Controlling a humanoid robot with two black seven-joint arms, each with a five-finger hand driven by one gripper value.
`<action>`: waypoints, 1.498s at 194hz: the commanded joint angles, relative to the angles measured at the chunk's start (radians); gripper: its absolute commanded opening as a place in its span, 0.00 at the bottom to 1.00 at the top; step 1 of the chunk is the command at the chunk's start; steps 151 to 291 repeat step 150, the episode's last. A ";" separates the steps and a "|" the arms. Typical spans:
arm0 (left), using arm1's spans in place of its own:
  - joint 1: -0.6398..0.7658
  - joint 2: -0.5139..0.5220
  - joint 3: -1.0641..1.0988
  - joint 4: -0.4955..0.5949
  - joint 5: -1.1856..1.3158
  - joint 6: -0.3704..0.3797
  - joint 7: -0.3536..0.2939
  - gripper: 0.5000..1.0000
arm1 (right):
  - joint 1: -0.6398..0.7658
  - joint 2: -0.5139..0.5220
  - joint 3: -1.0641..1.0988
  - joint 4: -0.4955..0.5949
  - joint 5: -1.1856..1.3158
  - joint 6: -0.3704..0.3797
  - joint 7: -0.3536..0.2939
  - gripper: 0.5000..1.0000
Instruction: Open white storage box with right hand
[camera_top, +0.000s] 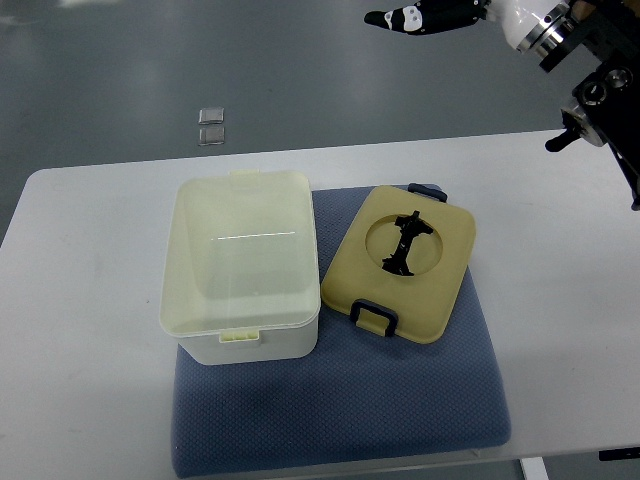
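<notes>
The white storage box (240, 270) stands on the left part of a blue mat (340, 410) with its top uncovered, and its inside looks empty. Its tan lid (430, 290), with a round recess, a black handle piece (402, 245) and dark latches, lies flat on the mat just right of the box, touching its side. My right hand (415, 17) is raised at the top right, far above and behind the lid. Its dark fingers are stretched out and hold nothing. The left arm does not show.
The mat lies on a white table (560, 250) whose far edge runs across the upper part of the picture. Two small clear squares (211, 125) lie on the grey floor beyond it. Part of the right arm (600, 95) hangs over the table's right rear corner.
</notes>
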 joint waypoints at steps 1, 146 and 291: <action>0.000 0.000 0.000 0.000 0.000 0.001 0.000 1.00 | -0.034 0.029 0.037 -0.013 0.175 -0.002 -0.143 0.81; 0.000 0.000 0.000 0.000 0.000 0.001 0.000 1.00 | -0.167 0.120 0.027 -0.286 0.574 -0.001 -0.209 0.86; 0.000 0.000 0.000 0.000 0.000 0.001 0.000 1.00 | -0.167 0.120 0.027 -0.288 0.574 -0.001 -0.209 0.86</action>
